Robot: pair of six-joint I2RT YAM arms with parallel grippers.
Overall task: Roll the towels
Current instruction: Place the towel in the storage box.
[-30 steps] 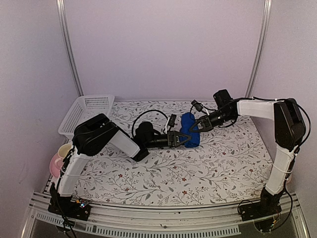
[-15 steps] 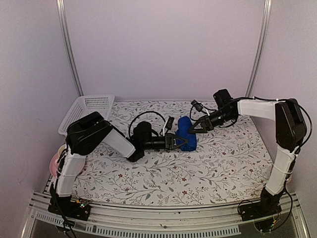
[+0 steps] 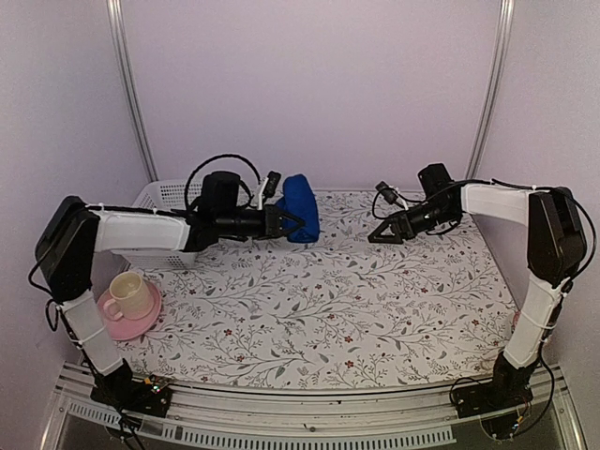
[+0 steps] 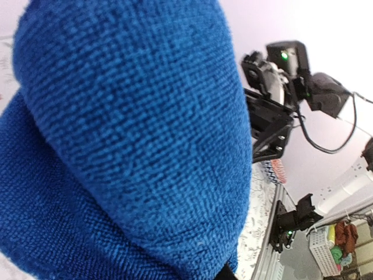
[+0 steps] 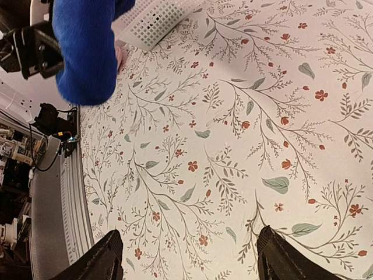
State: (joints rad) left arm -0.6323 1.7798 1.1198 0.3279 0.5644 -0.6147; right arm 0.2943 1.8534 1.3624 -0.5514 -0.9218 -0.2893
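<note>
Lilac walls, floral counter (image 3: 328,309): blue towel (image 3: 302,206) gripped at the far middle.
My left hand (image 3: 281,222) is clamped on the rolled blue towel, holding it at the far middle, well right of the white basket (image 3: 164,195); the cloth fills my left wrist view. My right hand (image 3: 382,234) hovers at the far right, well apart from the towel, its 2 fingers (image 5: 105,259) spread wide over the floral print. At the near left, a cup (image 3: 129,292) sits on a pink saucer (image 3: 127,325).
</note>
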